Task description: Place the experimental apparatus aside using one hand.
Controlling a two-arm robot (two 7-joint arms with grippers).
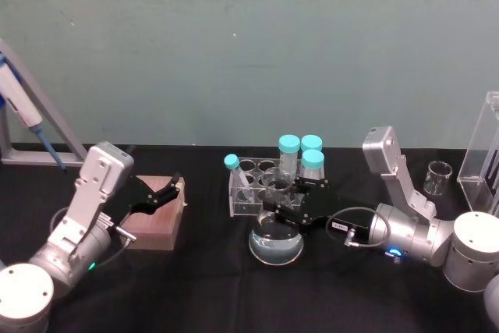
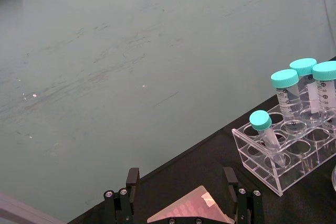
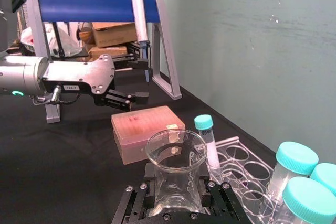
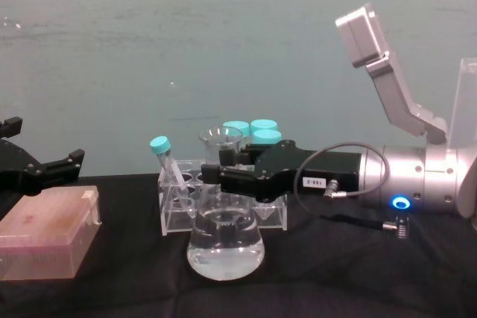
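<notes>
**Right gripper grasps the flask neck on the bench**

The black bench (image 1: 195,294) carries everything. At its far right edge stands the tall acrylic stand (image 1: 483,150), with a small glass beaker (image 1: 439,178) just beside it. Near the middle sits a clear tube rack (image 4: 179,210) holding teal-capped tubes (image 1: 300,154), one smaller tube leaning at its left end. Directly in front of the rack rests the conical flask (image 4: 225,247), upright on the bench with clear liquid in its wide base.

The right gripper (image 4: 223,173) reaches in from the right, level with the flask's neck; its jaws are clenched on that neck just under the rim, as the right wrist view shows, with a finger (image 3: 137,198) on either side of the glass.

To the left lies a pink box (image 4: 46,232). The left gripper (image 1: 165,191) hangs just above it, jaws released and spread apart, touching nothing. Behind, at the far left, a pipette (image 1: 23,111) rests on a grey frame.
</notes>
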